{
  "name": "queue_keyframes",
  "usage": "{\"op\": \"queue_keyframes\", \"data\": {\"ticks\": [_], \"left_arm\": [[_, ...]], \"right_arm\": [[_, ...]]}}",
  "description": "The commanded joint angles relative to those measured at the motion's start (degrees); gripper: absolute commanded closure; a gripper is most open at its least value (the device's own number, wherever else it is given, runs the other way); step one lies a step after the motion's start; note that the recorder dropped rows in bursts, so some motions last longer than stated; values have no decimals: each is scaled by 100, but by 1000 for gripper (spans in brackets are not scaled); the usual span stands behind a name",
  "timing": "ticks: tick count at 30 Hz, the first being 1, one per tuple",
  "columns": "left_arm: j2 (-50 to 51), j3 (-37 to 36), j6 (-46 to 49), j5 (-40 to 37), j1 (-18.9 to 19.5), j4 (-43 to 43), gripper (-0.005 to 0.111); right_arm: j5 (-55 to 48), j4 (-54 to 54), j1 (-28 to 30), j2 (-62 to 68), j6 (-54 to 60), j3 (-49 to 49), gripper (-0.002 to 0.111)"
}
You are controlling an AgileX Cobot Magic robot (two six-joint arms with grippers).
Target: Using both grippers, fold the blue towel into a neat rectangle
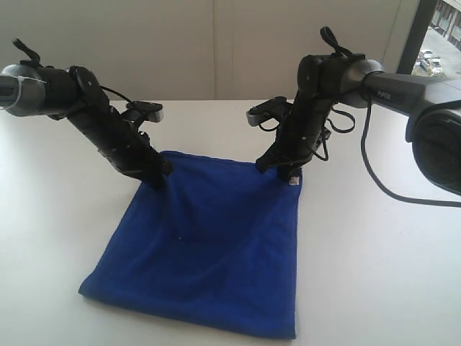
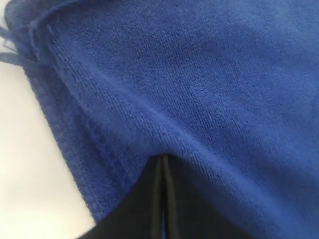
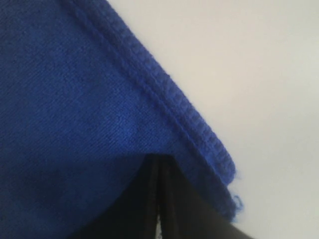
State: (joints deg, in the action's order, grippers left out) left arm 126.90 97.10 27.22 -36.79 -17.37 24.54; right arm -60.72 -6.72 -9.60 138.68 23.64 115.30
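Note:
The blue towel (image 1: 209,241) lies spread on the white table, roughly square, with its near edge toward the camera. My left gripper (image 1: 160,176) is shut on the towel's far left corner. My right gripper (image 1: 287,171) is shut on the far right corner, beside a small white tag (image 1: 294,182). In the left wrist view the black jaws meet at the left gripper (image 2: 163,158) with a fold of the towel (image 2: 199,84) pinched between them. In the right wrist view the right gripper (image 3: 158,158) is closed on the towel (image 3: 75,99) just inside its stitched hem (image 3: 174,102).
The white table (image 1: 374,259) stretches around the towel on all sides. A black cable (image 1: 374,180) loops down from the right arm onto the table at the right. A wall stands behind the table's far edge.

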Motion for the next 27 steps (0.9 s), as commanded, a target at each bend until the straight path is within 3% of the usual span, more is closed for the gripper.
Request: {"op": "queue_keyframes", "data": {"ticks": [1,10,20,27], "left_arm": [[159,-49,-9,-120,-4,29,107],[150,-49,-1401,-232,-4,-2089,107],[79,-49,-1500,-193,-4,-2207,107],[-300,-49,-1303,-62,-4,-1720,107]], "right_arm": [[-50,30,45,179,78,-54,108],[-50,30,45,190,78,-54,108],[-89,30,45,190,78,-54,108],[345,13,45,190,155,-54,108]]}}
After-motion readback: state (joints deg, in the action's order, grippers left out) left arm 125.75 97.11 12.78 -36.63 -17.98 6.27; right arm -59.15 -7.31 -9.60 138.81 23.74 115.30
